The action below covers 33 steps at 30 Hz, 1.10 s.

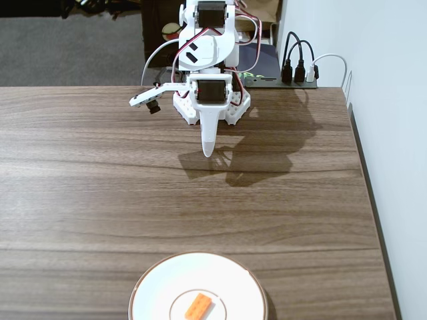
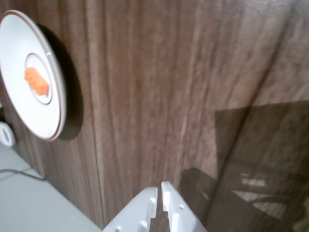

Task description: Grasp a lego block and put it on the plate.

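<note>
Hand (image 1: 208,152) first: we see the white plastic two-finger hand hanging point-down over the far part of the brown wood-grain desk (image 1: 80,180), close to the arm's base. Its fingers are pressed together with only a hairline seam between them in the wrist view, and nothing is held; we read it as clenched and empty.

We find the small bright orange studded plastic lego block (image 1: 198,307) lying on the large round white plate with the thin brown rim (image 1: 153,293), inside the plate's raised inner ring. The plate sits at the near edge of the fixed view, partly cut off by the frame. From how things lie, we judge the placing already done, and the hand stands well apart from both.

The relation that matters to us is the line from hand to block. In the fixed view the block lies almost straight toward the near side from the fingertips, barely to the left, with a wide stretch of bare desk between them. Its long axis runs diagonally, the near end to the left and the far end to the right. In the wrist view the plate (image 2: 19,111) and block (image 2: 36,80) show at the upper left, while the hand (image 2: 159,189) enters from the bottom edge.

With one arm only, any further reach would have to run straight toward the near edge.
</note>
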Tool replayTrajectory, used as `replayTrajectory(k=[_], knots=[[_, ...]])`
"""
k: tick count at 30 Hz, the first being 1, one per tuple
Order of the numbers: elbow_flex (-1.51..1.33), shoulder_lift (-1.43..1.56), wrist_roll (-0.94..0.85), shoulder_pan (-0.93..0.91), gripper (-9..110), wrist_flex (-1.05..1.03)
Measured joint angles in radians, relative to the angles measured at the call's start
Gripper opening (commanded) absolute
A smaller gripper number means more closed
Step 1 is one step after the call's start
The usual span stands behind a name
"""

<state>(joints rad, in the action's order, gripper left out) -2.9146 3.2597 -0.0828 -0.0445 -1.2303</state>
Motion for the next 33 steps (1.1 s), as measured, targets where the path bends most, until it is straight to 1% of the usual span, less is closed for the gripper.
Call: replayTrajectory(k=[6,33], knots=[[-0.012,0.023,0.017,-0.018,0,-0.037],[-0.012,0.034,0.017,0.006,1,-0.037]])
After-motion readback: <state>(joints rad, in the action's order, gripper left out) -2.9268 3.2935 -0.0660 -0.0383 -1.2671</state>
